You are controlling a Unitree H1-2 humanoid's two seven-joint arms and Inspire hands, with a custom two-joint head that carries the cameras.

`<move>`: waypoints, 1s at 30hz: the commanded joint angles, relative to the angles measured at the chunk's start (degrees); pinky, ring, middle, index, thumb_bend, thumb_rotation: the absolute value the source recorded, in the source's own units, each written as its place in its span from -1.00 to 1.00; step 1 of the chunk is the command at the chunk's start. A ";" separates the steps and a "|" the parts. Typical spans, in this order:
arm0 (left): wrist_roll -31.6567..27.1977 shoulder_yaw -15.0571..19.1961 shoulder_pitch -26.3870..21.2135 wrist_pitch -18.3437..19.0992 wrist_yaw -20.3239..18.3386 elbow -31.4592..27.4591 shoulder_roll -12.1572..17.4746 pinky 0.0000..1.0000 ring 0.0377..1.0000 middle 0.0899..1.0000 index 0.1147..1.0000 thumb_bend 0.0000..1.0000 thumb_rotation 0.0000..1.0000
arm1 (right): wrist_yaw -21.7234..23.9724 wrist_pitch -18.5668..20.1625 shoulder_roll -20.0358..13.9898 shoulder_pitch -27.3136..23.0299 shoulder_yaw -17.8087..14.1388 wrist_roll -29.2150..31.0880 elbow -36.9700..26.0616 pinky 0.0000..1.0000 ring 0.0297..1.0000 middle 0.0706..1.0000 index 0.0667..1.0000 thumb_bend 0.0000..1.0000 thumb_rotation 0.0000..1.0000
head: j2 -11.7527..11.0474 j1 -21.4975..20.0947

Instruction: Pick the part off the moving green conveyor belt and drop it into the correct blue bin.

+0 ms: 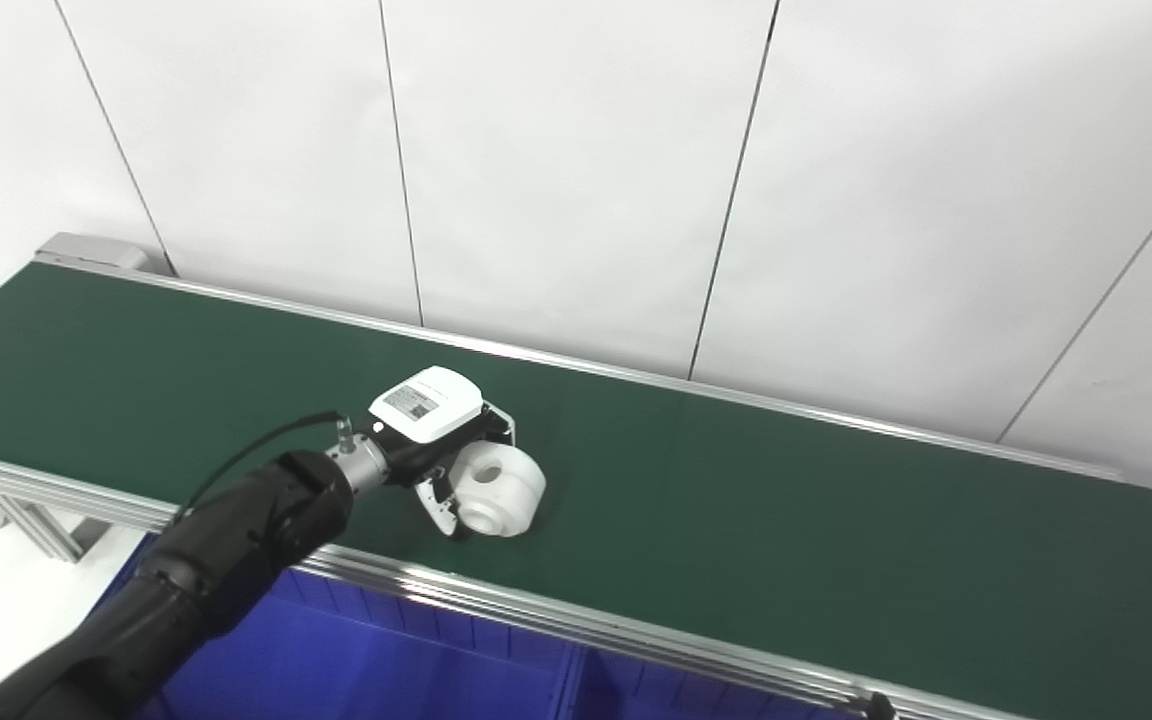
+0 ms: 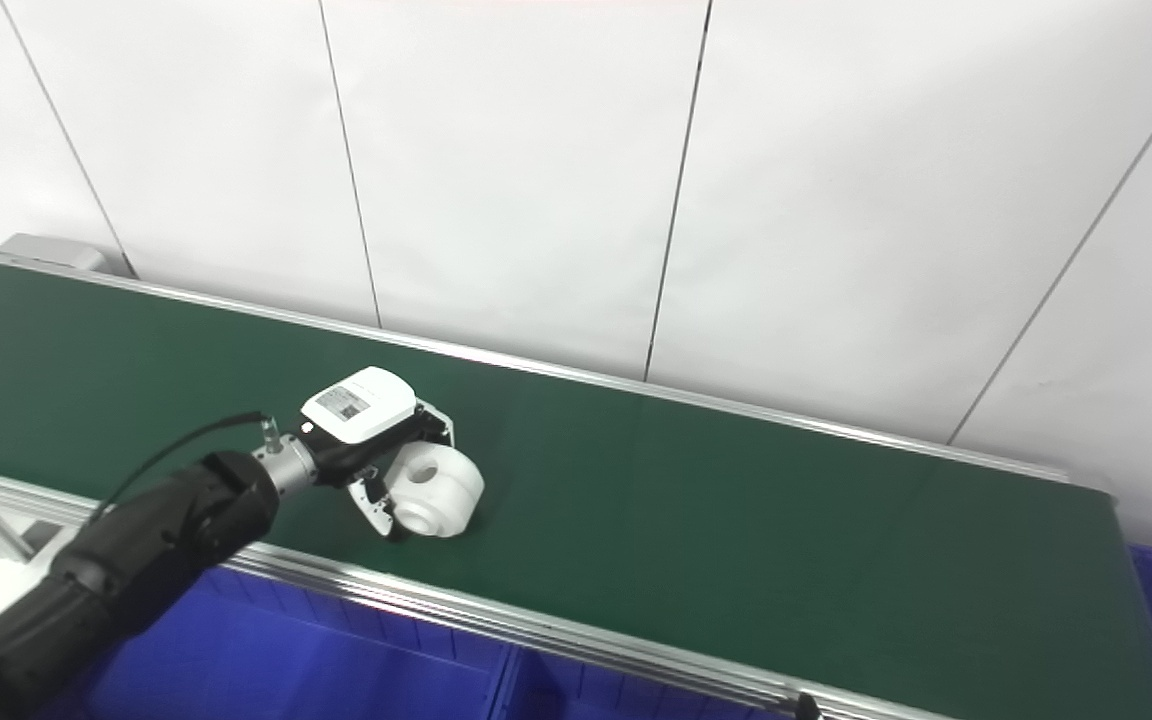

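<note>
Left hand (image 1: pixel 441 440) w/ fingers wrapped round white part (image 1: pixel 499 489) on green belt (image 1: pixel 736 500).

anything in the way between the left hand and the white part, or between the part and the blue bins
Nothing visible blocks either. The left robot hand is already at the white part on the green belt, fingers around it. The blue bins sit just below the belt's near rail, which the part only has to clear.

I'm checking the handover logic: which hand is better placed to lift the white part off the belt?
Left. The left hand is already at the white part on the belt, fingers around it. Only the tip of the right hand is in view, and the blue bin lies just below the left arm.
</note>
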 commanded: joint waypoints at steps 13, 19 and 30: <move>-21.30 10.01 3.67 4.15 -8.93 -13.02 -3.77 -0.35 -0.27 -0.22 -0.10 0.03 -1.00 | 0.19 -2.04 1.12 -0.23 0.00 -1.14 -2.96 0.82 0.88 1.00 0.99 0.12 1.00 | 0.36 0.04; -15.76 10.01 7.95 1.48 -9.88 -21.11 1.09 -0.32 -0.24 -0.19 -0.11 0.04 -1.00 | 0.30 -1.56 0.99 -0.14 -0.20 -0.98 -3.73 0.81 0.87 1.00 0.99 0.12 1.00 | 2.35 0.80; -20.47 15.57 19.28 9.18 -21.47 -41.38 8.61 -0.31 -0.23 -0.17 -0.13 0.04 -1.00 | 2.01 1.01 0.34 0.53 -0.74 0.62 -8.46 0.78 0.85 0.99 0.96 0.15 1.00 | 7.69 2.38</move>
